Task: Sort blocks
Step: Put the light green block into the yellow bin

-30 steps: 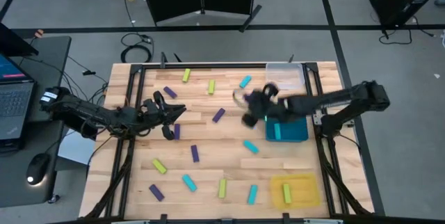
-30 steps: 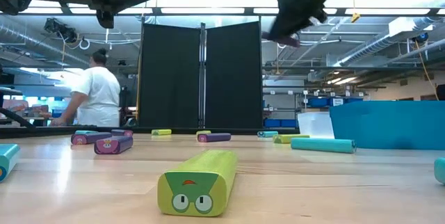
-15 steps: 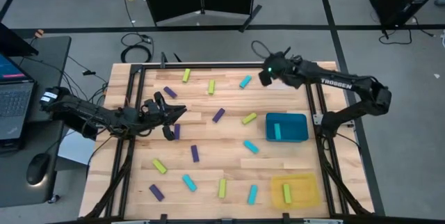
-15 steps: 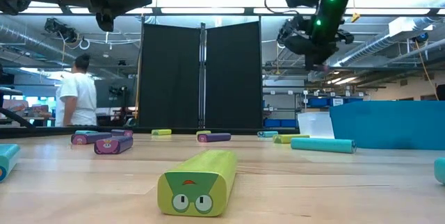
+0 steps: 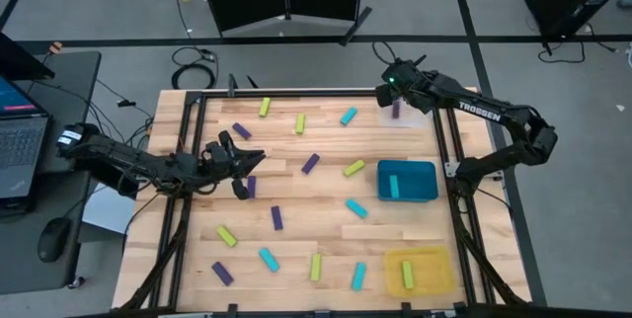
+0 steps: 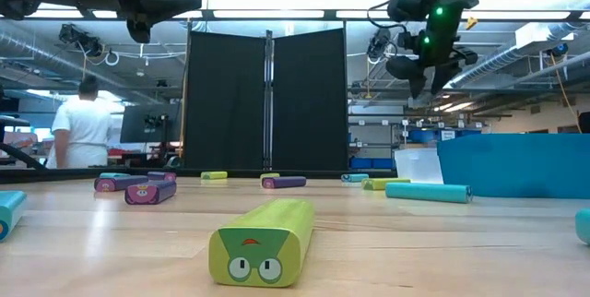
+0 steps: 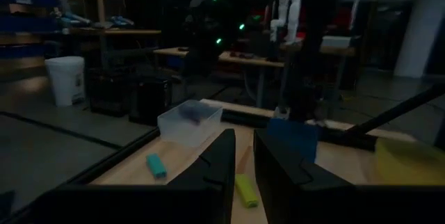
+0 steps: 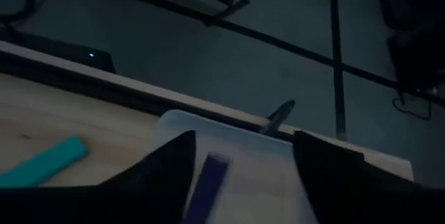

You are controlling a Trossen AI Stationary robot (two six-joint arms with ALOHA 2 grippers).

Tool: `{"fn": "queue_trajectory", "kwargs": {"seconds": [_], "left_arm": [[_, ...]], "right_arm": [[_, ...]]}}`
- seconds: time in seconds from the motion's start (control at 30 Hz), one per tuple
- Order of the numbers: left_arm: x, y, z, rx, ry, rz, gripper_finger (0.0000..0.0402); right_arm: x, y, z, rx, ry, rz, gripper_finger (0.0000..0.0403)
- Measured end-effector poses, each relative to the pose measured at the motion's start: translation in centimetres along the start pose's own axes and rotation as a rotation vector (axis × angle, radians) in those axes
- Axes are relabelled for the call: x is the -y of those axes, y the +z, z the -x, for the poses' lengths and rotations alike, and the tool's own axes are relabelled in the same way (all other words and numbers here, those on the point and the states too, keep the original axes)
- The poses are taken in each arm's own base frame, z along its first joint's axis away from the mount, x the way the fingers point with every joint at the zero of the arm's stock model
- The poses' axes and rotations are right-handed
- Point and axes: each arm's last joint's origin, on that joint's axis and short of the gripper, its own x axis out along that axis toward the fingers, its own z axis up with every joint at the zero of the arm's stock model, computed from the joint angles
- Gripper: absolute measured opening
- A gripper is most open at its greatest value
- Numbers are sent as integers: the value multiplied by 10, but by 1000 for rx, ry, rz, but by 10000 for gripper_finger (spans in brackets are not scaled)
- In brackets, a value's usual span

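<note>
Several dark purple, cyan and yellow-green blocks lie scattered flat on the wooden table (image 5: 296, 195). My right gripper (image 5: 392, 89) hangs open in the air above the clear tray (image 5: 417, 111) at the far right corner. A dark purple block (image 5: 396, 109) shows in that tray; in the right wrist view it is a blurred bar (image 8: 208, 179) between and below my spread fingers, touching neither. My left gripper (image 5: 255, 158) is slightly open and hovers over the table's left half, holding nothing, near a purple block (image 5: 251, 187).
A teal tray (image 5: 423, 172) at the right edge holds a cyan block (image 5: 393, 188). A yellow tray (image 5: 434, 259) at the near right corner holds a yellow-green block (image 5: 407, 275). A yellow-green block (image 6: 263, 240) lies close to the low camera. A person (image 6: 85, 133) stands beyond the table.
My right gripper has swung quickly from over the table's middle, beside the teal tray, toward the far edge and now hangs over the clear tray. A dark purple block now shows in that tray, where none lay half a second ago. My left arm has kept still.
</note>
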Motion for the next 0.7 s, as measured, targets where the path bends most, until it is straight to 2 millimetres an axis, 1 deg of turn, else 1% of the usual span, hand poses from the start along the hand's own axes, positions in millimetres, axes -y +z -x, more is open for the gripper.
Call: {"fn": "queue_trajectory", "kwargs": {"seconds": [0.07,0.13,0.2,0.27,0.37,0.43,0.53,0.63,0.7], "left_arm": [[-1,-2,0,-14,25,-12,60],[-1,-3,0,-25,43,-21,60],[-1,-4,0,-37,51,-32,60],[0,-1,-2,-75,62,-63,60],[6,5,-7,-197,63,-139,62],[11,10,-12,-288,64,-182,66],[22,18,-20,-398,39,-232,74],[35,18,-25,-559,-45,-299,87],[44,11,-25,-704,-105,-346,99]], "right_arm": [[-1,1,0,12,6,-1,282],[-3,2,1,23,20,10,296],[-7,2,6,43,58,17,304],[-15,4,15,79,143,39,307],[-29,6,37,164,340,86,305],[-40,7,57,235,521,128,300],[-56,2,91,335,758,197,292],[-70,-10,116,398,882,279,284],[-79,-20,127,401,922,337,279]]}}
